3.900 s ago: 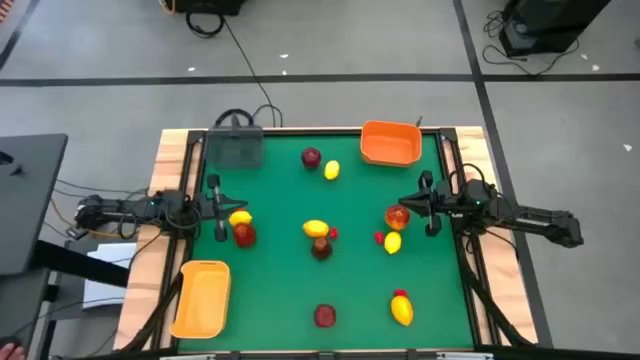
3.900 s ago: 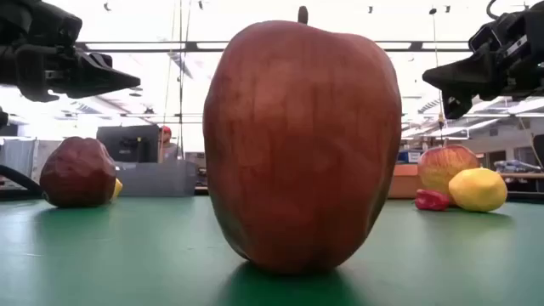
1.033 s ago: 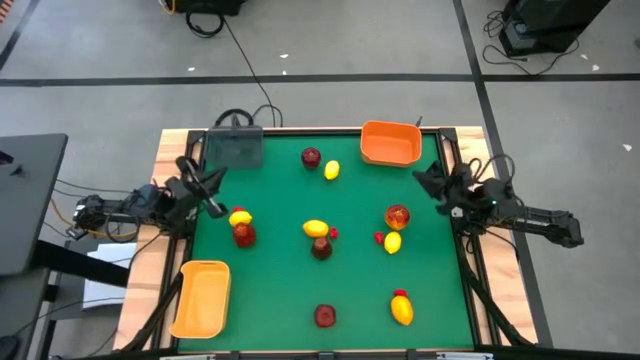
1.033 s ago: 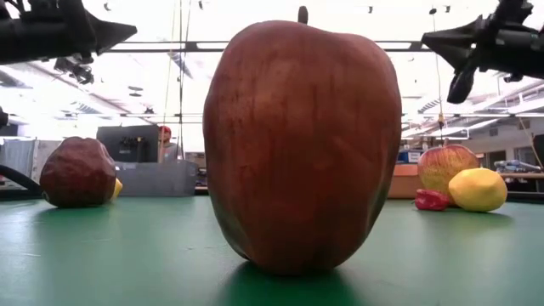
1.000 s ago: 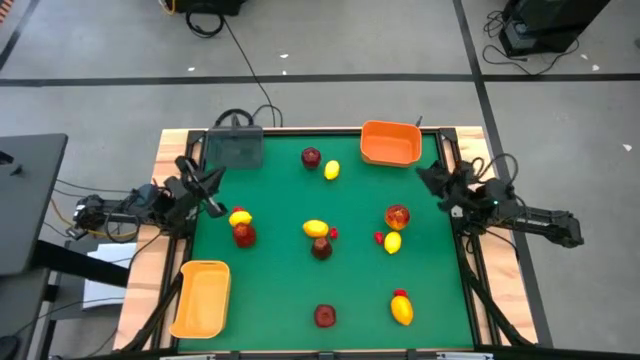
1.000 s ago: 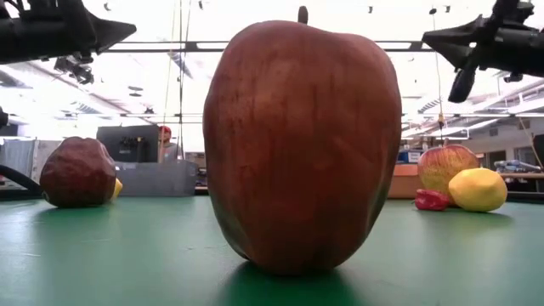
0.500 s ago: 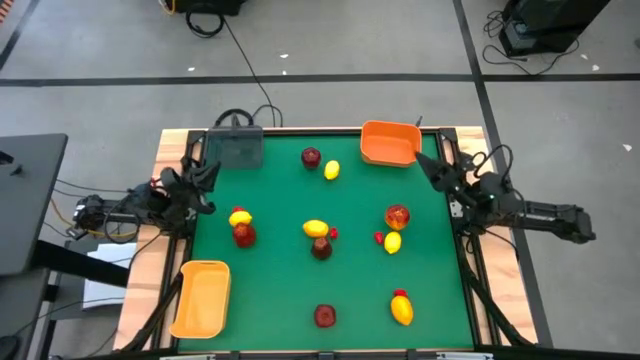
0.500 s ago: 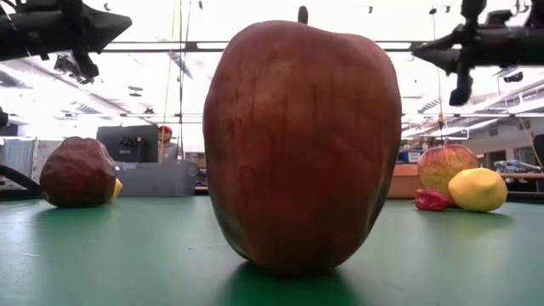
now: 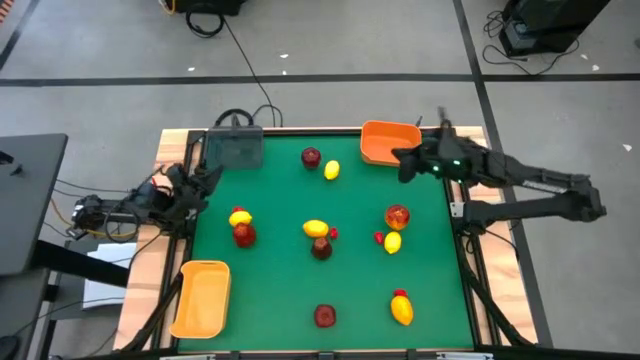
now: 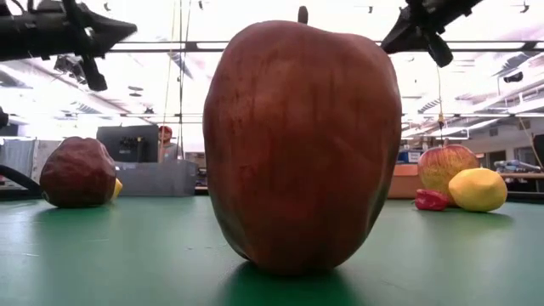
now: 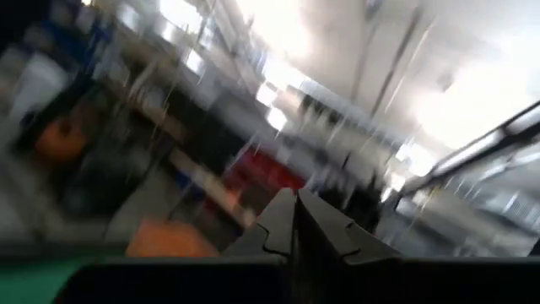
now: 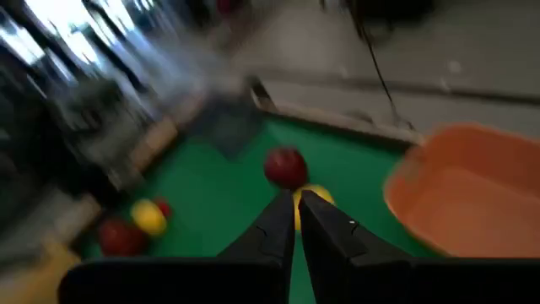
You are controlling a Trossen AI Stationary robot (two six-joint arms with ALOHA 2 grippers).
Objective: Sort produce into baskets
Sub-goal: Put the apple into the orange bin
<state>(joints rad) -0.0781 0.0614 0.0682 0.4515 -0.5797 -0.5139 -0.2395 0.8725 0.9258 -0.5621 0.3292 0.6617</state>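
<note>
1. Right gripper [image 9: 402,166]: arm stretched out over the far right part of the green mat [image 9: 280,290], tip raised off the surface, at the near right corner of the far orange bin [image 9: 390,143]. Fingers pressed together, nothing held.
2. Left gripper [image 9: 205,175]: arm folded at the left table edge, tip angled toward the far side, raised. Fingers closed, empty.
3. Dark grey tray [image 9: 234,149]: translucent, square, just beyond the left gripper at the far left corner.
4. Second orange bin [image 9: 202,298]: smooth plastic, rounded rectangle, well behind the left gripper at the near left corner.
5. Ahead of the right gripper in its wrist view: dark red round fruit [image 12: 286,167], with a yellow lemon [image 12: 314,199] partly behind the fingers.
6. Below the right gripper on the mat: red-orange apple [image 9: 397,217], then a yellow oval [image 9: 392,242] touching a small red bit [image 9: 379,238].
7. Near the left gripper: yellow lemon-like fruit [image 9: 239,218] touching a dark red one [image 9: 244,235].
8. Mat centre, between both grippers: yellow oval fruit [image 9: 315,229], dark fruit [image 9: 321,249] just beside it.
9. Near edge, well apart from both: dark red apple [image 9: 325,316], matte with faint streaks, filling the low view; yellow fruit with a red bit on it [image 9: 401,309].
</note>
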